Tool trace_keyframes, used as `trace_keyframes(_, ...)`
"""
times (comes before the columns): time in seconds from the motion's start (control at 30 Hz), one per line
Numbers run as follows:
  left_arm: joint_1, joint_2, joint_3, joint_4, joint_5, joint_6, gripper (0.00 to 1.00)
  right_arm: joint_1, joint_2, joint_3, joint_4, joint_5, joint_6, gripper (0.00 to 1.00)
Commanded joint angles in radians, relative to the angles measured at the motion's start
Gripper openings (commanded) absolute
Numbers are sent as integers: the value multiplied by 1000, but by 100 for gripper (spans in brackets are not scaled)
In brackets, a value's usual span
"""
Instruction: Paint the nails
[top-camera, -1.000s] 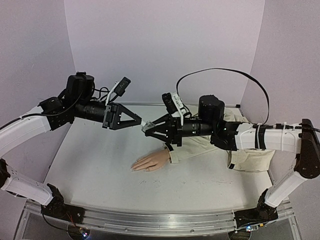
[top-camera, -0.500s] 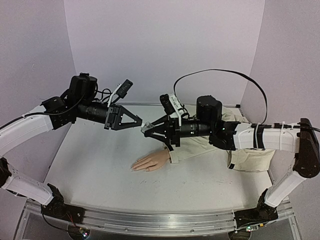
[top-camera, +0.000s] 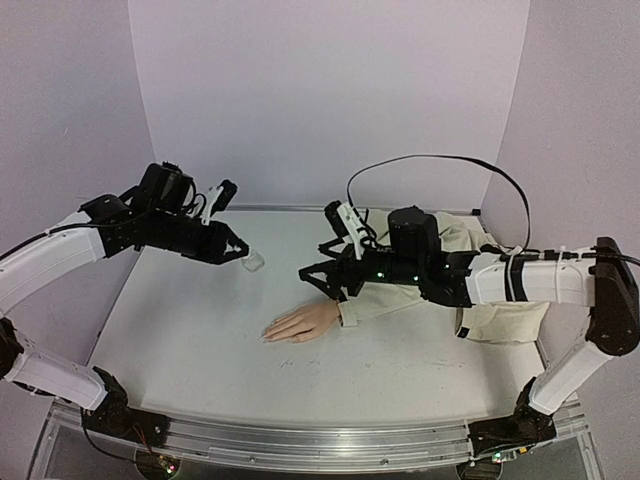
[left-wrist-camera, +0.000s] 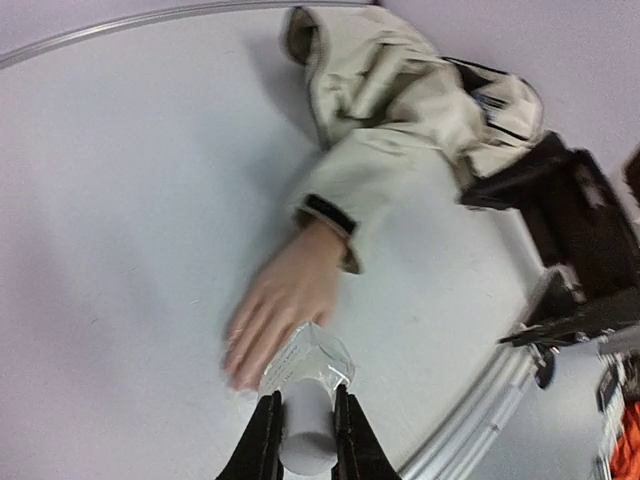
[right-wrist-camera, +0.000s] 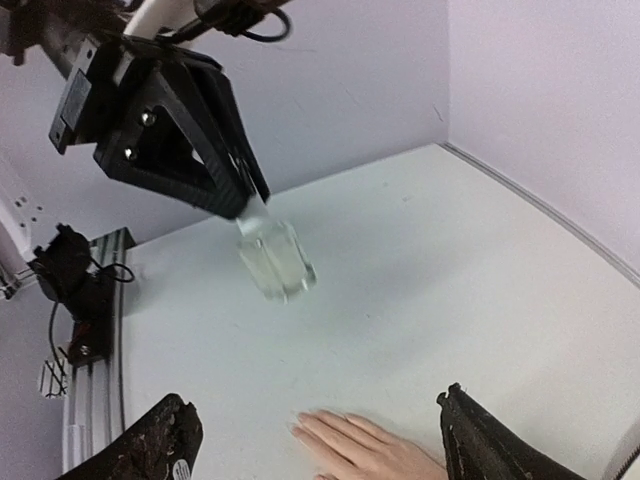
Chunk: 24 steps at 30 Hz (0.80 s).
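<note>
The left tool (top-camera: 244, 256) was clenched on the white cap of a small clear bottle (top-camera: 254, 262), left of centre in the overhead view. The bottle hung tilted from the tool's tips. The right tool (right-wrist-camera: 315, 395) stood released, its two dark fingers (right-wrist-camera: 150, 450) spread wide at the bottom corners of its wrist view with nothing between them. The mannequin hand (top-camera: 302, 322) lay palm down on the white table (top-camera: 180, 340) at the frame's centre, coming out of a beige sleeve (top-camera: 400, 296). Its nails (top-camera: 268, 333) pointed toward the lower left, too small to make out.
</note>
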Motion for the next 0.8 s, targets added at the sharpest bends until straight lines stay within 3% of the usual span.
trace_keyframes(0.0, 60, -28, -104, -106, -353, -113, 0, -25, -46, -53, -17, 158, 33, 85)
trace_keyframes(0.13, 156, -2, -226, -98, -432, -186, 0, -40, -64, -94, -28, 212, 52, 85)
trace_keyframes(0.3, 200, 33, -310, -14, -493, -222, 0, -57, -102, -119, -34, 248, 51, 86)
trace_keyframes(0.77, 218, 253, -297, 55, -576, -248, 1, -83, -165, -149, -41, 305, 45, 87)
